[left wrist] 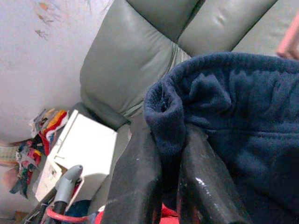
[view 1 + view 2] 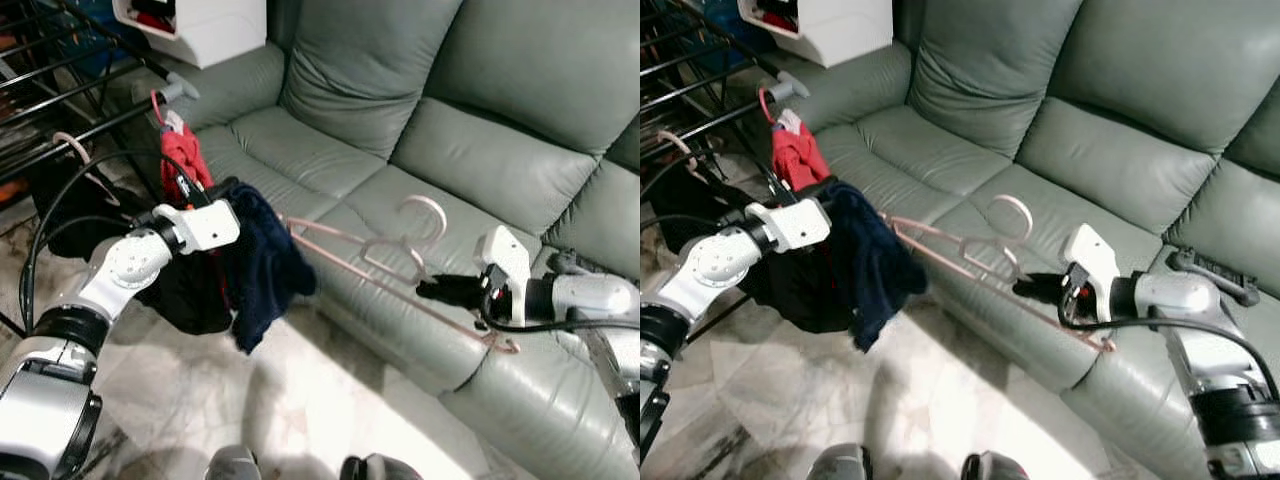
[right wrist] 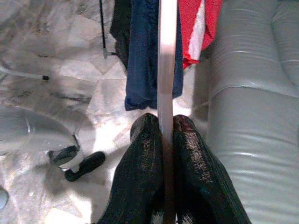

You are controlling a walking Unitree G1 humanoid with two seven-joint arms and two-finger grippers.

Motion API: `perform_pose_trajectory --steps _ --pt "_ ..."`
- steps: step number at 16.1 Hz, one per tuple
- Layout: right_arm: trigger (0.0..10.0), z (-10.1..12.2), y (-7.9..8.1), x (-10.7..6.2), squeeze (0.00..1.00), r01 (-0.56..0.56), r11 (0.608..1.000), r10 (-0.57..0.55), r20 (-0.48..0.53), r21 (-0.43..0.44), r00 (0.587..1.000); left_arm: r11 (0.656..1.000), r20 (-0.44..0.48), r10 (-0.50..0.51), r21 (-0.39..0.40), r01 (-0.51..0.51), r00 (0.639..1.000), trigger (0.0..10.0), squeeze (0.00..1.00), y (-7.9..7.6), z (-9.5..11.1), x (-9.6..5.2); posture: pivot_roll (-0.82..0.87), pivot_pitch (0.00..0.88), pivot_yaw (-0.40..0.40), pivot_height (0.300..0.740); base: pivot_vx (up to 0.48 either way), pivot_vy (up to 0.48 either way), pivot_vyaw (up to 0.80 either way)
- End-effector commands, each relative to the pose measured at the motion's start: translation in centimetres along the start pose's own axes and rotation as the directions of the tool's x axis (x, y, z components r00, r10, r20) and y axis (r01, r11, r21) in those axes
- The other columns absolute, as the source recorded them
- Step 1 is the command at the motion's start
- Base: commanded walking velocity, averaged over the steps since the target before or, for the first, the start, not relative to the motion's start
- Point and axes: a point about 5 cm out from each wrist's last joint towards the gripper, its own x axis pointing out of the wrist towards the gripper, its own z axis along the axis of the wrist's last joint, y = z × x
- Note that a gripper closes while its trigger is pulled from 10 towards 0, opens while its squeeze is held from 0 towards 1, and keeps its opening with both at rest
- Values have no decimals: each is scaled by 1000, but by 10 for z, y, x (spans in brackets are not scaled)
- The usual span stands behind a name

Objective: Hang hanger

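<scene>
Right wrist view shows the right gripper clamped on the pink hanger, probably light and stiff, above the sofa; the left gripper pinches soft navy garment beside it.

pink hanger tilted above sofa

Sofa seat cushions are open toward the backrest. Front edge is blocked: pink hanger spans it, navy garment drapes off one end. Drying rack bars and red garment crowd the sofa's armrest corner. Floor below the front edge is passable.
</scene>
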Motion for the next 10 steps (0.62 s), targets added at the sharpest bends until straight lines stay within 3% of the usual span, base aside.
perform_pose_trajectory --steps 1,6,10 --pt "10000 4 3 -2 0 -23 1000 23 4 -16 1000 1000 18 23 18 -23 1000 10000 0 8 5 5 -60 56 -3 740 0 0 0" --pt "10000 6 7 -6 0 -73 997 73 -5 -3 997 999 -71 27 40 -24 997 10000 0 9 -8 -1 -56 51 -5 740 0 0 0" --pt "10000 6 15 -8 0 -126 992 127 -13 18 992 999 -81 31 35 -28 996 10000 0 8 -10 -1 -59 51 -4 740 0 0 0"
